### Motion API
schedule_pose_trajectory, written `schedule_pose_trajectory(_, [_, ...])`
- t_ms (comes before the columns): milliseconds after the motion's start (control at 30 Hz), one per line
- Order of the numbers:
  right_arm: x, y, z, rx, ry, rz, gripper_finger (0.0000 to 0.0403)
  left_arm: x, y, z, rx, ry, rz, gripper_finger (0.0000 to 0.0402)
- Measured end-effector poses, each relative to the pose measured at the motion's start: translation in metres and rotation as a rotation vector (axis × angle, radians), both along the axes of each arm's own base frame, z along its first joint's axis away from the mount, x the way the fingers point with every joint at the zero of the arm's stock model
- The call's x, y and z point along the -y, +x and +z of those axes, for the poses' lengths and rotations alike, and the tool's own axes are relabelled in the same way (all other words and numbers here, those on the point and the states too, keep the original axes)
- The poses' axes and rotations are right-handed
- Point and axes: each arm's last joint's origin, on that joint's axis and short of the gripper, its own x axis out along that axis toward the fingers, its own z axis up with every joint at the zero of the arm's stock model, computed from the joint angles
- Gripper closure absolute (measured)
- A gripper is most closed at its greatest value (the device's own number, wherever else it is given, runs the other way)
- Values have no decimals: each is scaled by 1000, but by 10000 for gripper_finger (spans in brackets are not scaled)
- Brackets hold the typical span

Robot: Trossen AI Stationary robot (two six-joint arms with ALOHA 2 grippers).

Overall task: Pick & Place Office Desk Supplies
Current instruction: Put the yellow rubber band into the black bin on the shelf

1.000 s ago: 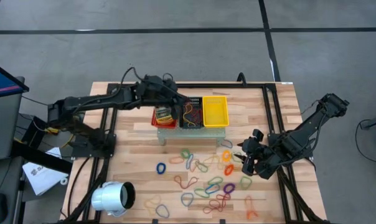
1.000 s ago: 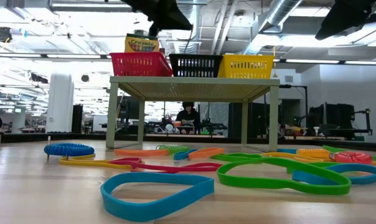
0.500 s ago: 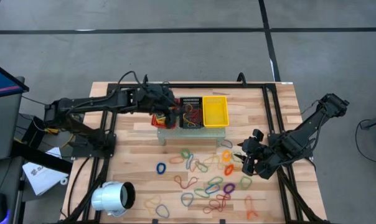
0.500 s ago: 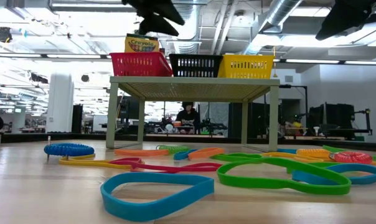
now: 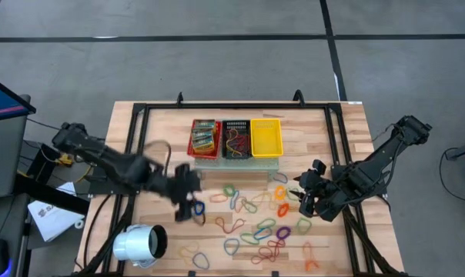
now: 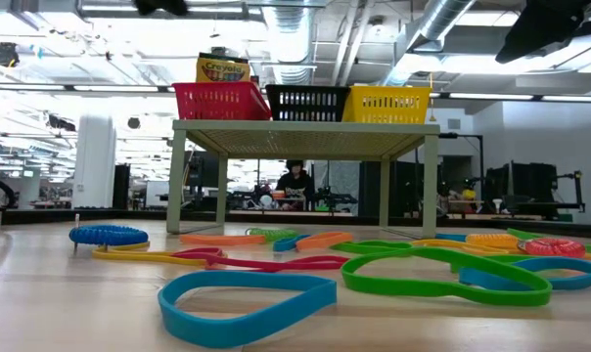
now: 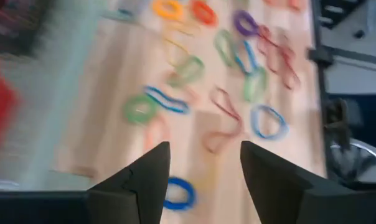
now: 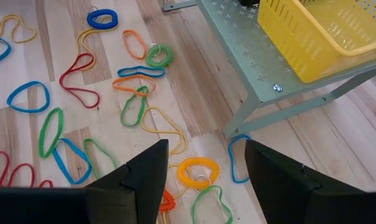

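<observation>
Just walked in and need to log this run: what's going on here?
A two-armed robot is sorting rubber bands into baskets. The left gripper, open and empty, hangs over a blue band at the left edge of the scatter. The right gripper waits open by the pile's right side. The red basket holds packets; the black basket holds bands.

My two arms: dark, jointed, matte black all over

From above I see my left arm (image 5: 109, 163) as a chain of black segments with rounded joint housings, a thin black cable looping off it near the wrist. My right arm (image 5: 371, 169) is built the same, its upper end a blocky black housing. The left gripper (image 7: 203, 180) has two broad, flat black fingers with angled inner edges; the right gripper (image 8: 206, 174) has the same wedge-shaped black fingers.
</observation>
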Motion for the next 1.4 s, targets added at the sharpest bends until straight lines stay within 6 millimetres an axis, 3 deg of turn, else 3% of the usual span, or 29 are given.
schedule_pose_trajectory(267, [0, 0, 0, 6, 3, 0, 194, 64, -7, -47, -143, 12, -90, 198])
schedule_pose_trajectory(433, [0, 0, 0, 6, 2, -1, 194, 84, 7, -81, -247, 8, -141, 197])
schedule_pose_trajectory(700, [0, 0, 0, 4, 3, 1, 194, 102, 25, -127, -363, -32, -201, 198])
schedule_pose_trajectory(1233, [-1, 0, 0, -3, -6, 11, 194, 118, 31, -172, -431, 16, -235, 198])
schedule_pose_trajectory(1400, [0, 0, 0, -5, -7, 11, 194, 121, 27, -175, -450, -6, -261, 198])
